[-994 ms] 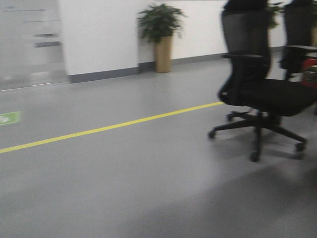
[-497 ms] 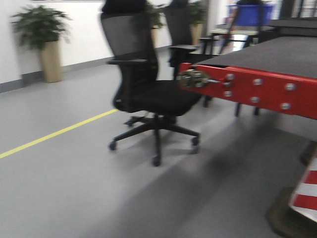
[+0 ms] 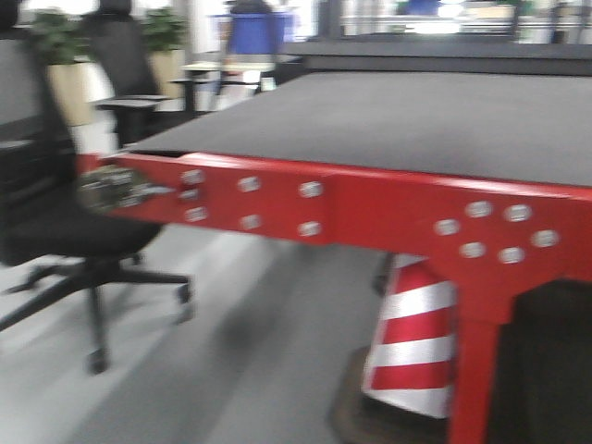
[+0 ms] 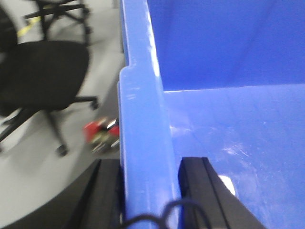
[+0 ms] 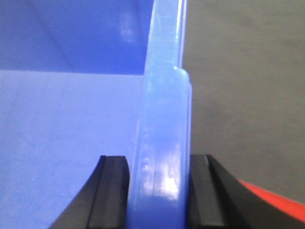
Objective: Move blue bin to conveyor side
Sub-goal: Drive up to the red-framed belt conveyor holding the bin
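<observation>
Two hands [image 4: 150, 191] [image 5: 159, 191] astride blue bin [image 4: 228, 47]

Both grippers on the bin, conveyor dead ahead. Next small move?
Probably hold the grip and ease forward toward the belt. The left gripper and right gripper each pinch a rim of the blue bin, and the conveyor with its red frame fills the front view.

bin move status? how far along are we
Done: the left gripper and right gripper are each shut on the blue bin rim, so it looks picked up; an office chair shows below beside it.
In hand: the approach. The front view has the conveyor belt and its red frame close up.
Left: set the bin at the conveyor side and release.
</observation>
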Controlling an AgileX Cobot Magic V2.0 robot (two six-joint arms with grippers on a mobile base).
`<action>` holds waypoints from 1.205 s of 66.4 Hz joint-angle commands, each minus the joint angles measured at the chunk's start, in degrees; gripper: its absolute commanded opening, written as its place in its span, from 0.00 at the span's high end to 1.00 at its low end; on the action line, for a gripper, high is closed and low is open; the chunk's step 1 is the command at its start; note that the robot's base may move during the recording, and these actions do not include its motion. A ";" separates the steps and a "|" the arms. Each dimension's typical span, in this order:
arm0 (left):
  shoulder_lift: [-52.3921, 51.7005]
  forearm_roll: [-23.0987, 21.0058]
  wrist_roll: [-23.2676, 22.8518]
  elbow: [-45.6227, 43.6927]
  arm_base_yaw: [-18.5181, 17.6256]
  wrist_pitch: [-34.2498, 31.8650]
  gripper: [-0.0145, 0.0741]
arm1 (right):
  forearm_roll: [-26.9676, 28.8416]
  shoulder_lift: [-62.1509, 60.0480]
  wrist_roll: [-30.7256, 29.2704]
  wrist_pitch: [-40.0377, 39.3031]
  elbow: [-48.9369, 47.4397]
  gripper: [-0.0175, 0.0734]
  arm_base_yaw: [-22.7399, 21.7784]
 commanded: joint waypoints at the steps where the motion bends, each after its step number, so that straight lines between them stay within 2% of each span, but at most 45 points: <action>1: -1.31 2.71 0.86 -0.83 0.05 -5.66 0.86 | -2.26 -1.35 -0.90 -6.06 -1.01 0.89 -0.36; 80: -1.31 2.71 0.86 -0.83 0.05 -5.66 0.86 | -2.26 -1.35 -0.90 -6.06 -1.01 0.89 -0.36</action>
